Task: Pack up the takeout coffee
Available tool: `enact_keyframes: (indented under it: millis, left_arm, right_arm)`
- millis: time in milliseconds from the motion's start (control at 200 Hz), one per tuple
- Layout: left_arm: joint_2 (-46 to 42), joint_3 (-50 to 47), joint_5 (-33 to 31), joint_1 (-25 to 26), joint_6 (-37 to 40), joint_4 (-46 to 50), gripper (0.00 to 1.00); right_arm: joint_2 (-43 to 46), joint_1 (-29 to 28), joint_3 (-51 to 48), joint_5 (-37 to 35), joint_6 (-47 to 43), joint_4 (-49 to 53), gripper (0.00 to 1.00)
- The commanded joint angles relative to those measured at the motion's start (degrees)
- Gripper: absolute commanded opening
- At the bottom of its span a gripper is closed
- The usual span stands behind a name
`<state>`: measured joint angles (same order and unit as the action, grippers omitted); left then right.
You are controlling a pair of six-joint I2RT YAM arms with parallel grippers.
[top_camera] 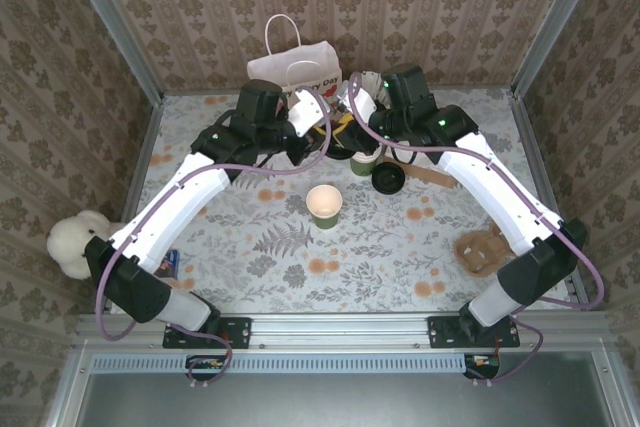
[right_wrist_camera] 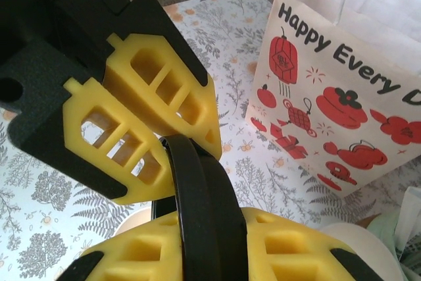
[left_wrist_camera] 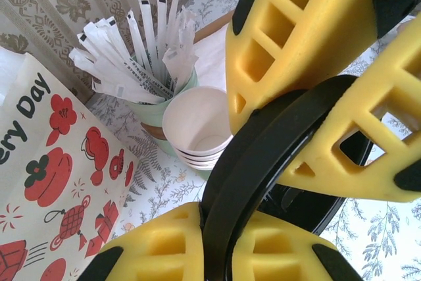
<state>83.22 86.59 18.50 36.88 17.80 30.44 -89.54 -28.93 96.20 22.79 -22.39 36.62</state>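
The takeout coffee's small green paper cup (top_camera: 325, 206), cream inside, stands without a lid in the middle of the table. Behind it, both grippers meet above the table in front of the bag. A round black lid (left_wrist_camera: 276, 143) (right_wrist_camera: 197, 176) is held on edge between them. My left gripper (left_wrist_camera: 223, 218) (top_camera: 325, 132) is shut on its rim at one side. My right gripper (right_wrist_camera: 210, 228) (top_camera: 350, 119) is shut on the rim at the other side. The rim looks double, as if two lids sit nested.
A white printed paper bag (top_camera: 300, 62) (right_wrist_camera: 342, 83) stands at the back. A stack of lidless cups (left_wrist_camera: 197, 123) (top_camera: 365, 160) and a cup of wrapped sticks (left_wrist_camera: 138, 64) are beside it. Another black lid lies right of the stack. A plush toy (top_camera: 75, 242) lies at the left edge and a brown object (top_camera: 485, 250) on the right.
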Motion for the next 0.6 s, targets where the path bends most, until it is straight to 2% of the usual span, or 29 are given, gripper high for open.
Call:
enact_keyframes:
  millis: [0,90,180,250,380,465,520,595]
  left_arm:
    - [-4.22,-0.98,6.74,-0.35,-0.25,-1.62,0.10]
    - [-5.45,-2.66,10.57,-1.59,-1.46,-2.84,0.20]
    - [-6.70,-3.88,17.49,-3.50,-2.15,-3.29,0.45]
    - [-8.43,-5.58,25.33,-5.72,-2.90,-4.08,0.63]
    - [-14.05,-11.37,35.78,-10.25,-5.21,-7.86,0.82]
    - [-18.09,-17.21,34.49,-14.01,-12.27,-17.00,1.00]
    - [-19.62,-19.15,30.92,-15.47,-17.51,-20.97,1.00]
    - [-20.38,-19.14,22.20,-16.38,-23.34,-21.98,1.00]
  right_arm:
    - [1.82,-0.07,-2.03,-0.52,-1.43,-5.15,0.00]
    - [3.24,0.01,-4.43,-1.03,-1.62,-9.16,0.00]
    - [4.03,0.01,-5.21,-0.03,-2.22,-9.98,0.00]
    - [4.85,0.01,-6.24,0.52,-2.85,-10.89,0.00]
    - [8.55,-0.29,-10.90,1.65,-6.37,-15.67,0.00]
    - [12.37,-2.30,-15.26,-1.28,-12.31,-20.86,0.00]
    - [14.15,-3.88,-18.26,-3.97,-17.40,-25.61,0.00]
    - [16.01,-5.81,-21.47,-4.37,-26.84,-29.38,0.00]
